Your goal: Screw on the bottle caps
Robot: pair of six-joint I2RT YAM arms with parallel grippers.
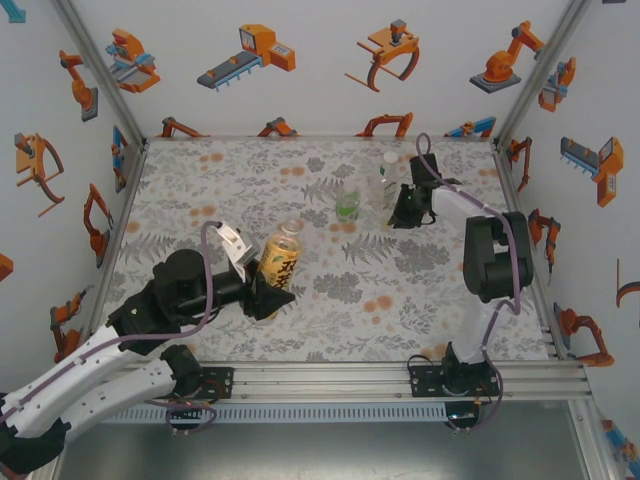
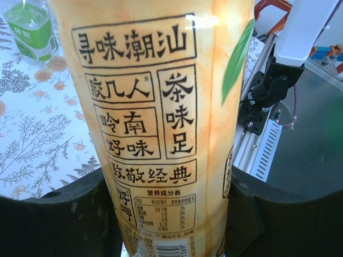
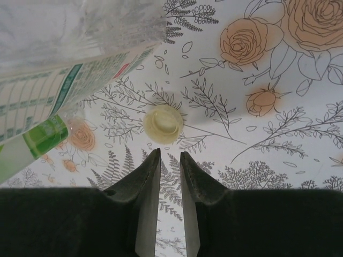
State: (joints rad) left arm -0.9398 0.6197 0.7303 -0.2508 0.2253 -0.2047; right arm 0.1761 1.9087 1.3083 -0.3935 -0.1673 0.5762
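The amber bottle (image 1: 280,255) with a yellow label (image 2: 161,107) leans over the table's front left, and my left gripper (image 1: 268,290) (image 2: 171,214) is shut on its lower body. Further back, the green bottle (image 1: 347,207) (image 2: 32,27) stands near the middle. The clear bottle (image 1: 388,180) (image 3: 80,32) stands just right of it. My right gripper (image 1: 408,212) (image 3: 170,155) points down beside the clear bottle, still closing, with nothing between its fingers. A pale round bottle cap (image 3: 163,124) lies flat on the table just beyond the fingertips, not touching them.
The floral tablecloth (image 1: 420,290) covers the table, with white walls on three sides. An aluminium rail (image 1: 380,375) runs along the near edge, where both arm bases are bolted. Open cloth lies at the front right and back left.
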